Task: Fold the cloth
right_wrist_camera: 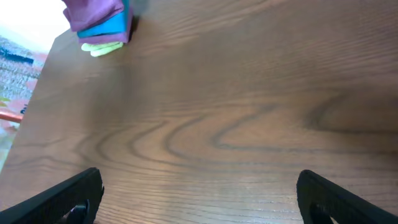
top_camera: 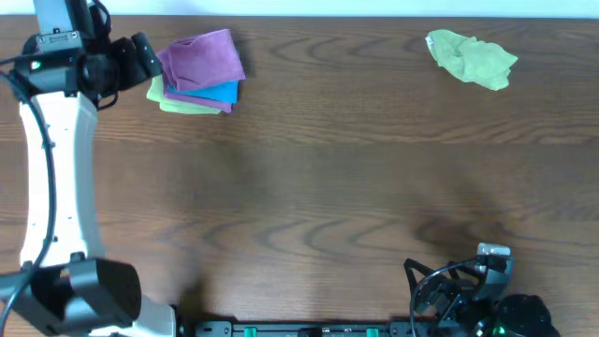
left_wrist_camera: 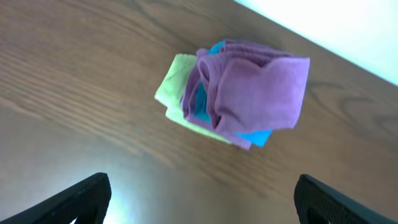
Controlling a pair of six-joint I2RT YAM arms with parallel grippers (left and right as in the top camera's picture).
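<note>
My left jaws stood wide apart just beside the purple cloth (top_camera: 201,58), which lay rumpled atop a blue cloth (top_camera: 220,92) and a lime-green cloth (top_camera: 187,107) at the counter's (top_camera: 309,187) far left. My right jaws stood apart too, empty, well away. I judged it best to pinch only the top layer at 1 edge.

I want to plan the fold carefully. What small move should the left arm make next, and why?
Probably lower the left gripper onto the purple cloth and pinch an edge: its jaws stand open, empty, and the cloth lies crumpled atop a blue cloth and a green cloth.
</note>
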